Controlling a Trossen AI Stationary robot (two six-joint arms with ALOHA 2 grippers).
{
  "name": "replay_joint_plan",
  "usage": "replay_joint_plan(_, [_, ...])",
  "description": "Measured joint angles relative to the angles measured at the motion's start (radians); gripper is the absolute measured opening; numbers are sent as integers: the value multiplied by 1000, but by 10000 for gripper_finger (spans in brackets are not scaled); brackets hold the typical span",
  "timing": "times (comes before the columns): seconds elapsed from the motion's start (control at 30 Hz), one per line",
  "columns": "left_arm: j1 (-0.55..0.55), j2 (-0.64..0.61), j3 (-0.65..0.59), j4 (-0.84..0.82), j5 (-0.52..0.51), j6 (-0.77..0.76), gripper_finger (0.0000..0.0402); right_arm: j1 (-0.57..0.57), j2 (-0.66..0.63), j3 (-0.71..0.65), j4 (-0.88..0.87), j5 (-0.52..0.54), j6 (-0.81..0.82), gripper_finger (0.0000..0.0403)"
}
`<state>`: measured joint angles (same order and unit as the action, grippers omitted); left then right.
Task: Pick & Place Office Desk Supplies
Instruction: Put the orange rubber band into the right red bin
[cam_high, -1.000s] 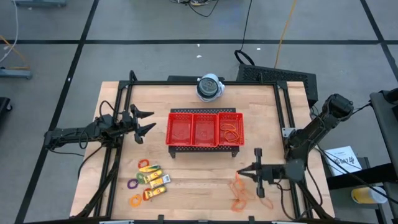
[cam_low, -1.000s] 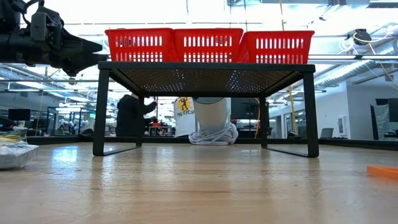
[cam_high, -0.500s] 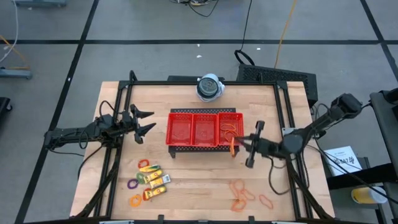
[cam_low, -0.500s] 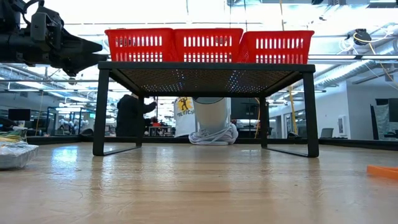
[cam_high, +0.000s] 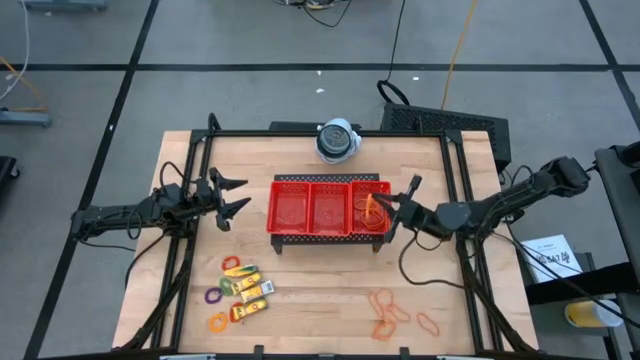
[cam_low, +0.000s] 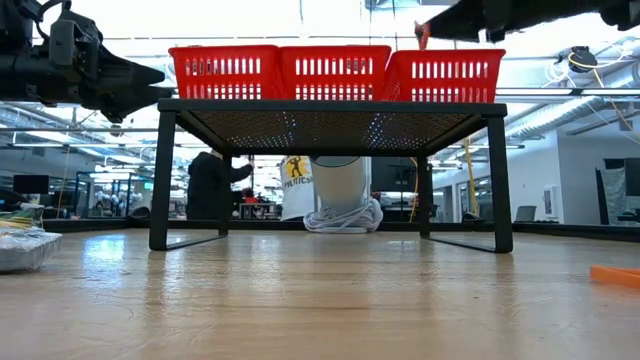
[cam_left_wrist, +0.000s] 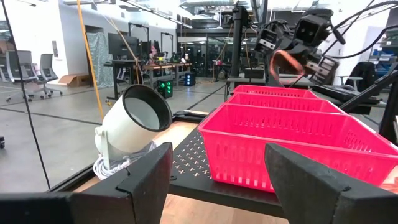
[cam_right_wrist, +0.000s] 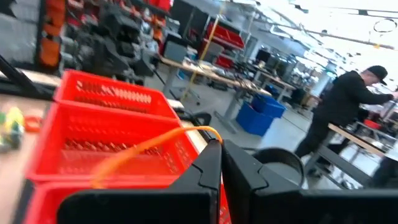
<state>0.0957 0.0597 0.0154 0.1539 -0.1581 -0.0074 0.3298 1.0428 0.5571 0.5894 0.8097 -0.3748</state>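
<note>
My right gripper (cam_high: 388, 208) is pinched shut on a thin orange rubber band (cam_right_wrist: 149, 144), holding it over the right compartment of the red mesh tray (cam_high: 329, 183). In my right wrist view the band arcs out from between my closed fingers (cam_right_wrist: 208, 163) and across the tray's red walls; where its far end goes I cannot tell. More orange bands (cam_high: 370, 213) already lie in that right compartment, partly covered by my gripper from above, so I cannot count them. The other two compartments look bare.

My left gripper (cam_high: 232, 196) hangs beside the tray's left end, fingers spread apart and gripping nothing.

Still on the table (cam_high: 320, 290) near its front: loose orange bands (cam_high: 395, 315) toward the right, and toward the left a cluster of yellow packets (cam_high: 250, 290) with small rings (cam_high: 222, 295) around them in orange, purple and pink. The packets carry labels, but no writing on them can be read. In the low view only a blurred edge of that pile shows, cut off at the side.

The round white device (cam_high: 337, 140) sits behind the tray at the table's back edge; I read no brand on it. Beyond the table, a person in dark clothes (cam_right_wrist: 339, 109) stands in the room, and a yellow sign (cam_low: 293, 170) there has lettering too small to make out.
</note>
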Motion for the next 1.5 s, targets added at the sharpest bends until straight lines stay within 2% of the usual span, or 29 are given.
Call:
replay_joint_plan(0.37, [0, 0, 0, 0, 0, 0, 267, -55, 0, 0, -72, 0, -9, 0])
replay_joint_plan(0.9, [0, 0, 0, 0, 0, 0, 267, -13, 0, 0, -64, 0, -2, 0])
replay_joint_plan(1.37, [0, 0, 0, 0, 0, 0, 267, -8, 0, 0, -229, -8, 180, 0])
replay_joint_plan(1.5, [0, 0, 0, 0, 0, 0, 267, 8, 0, 0, -227, -75, 180, 0])
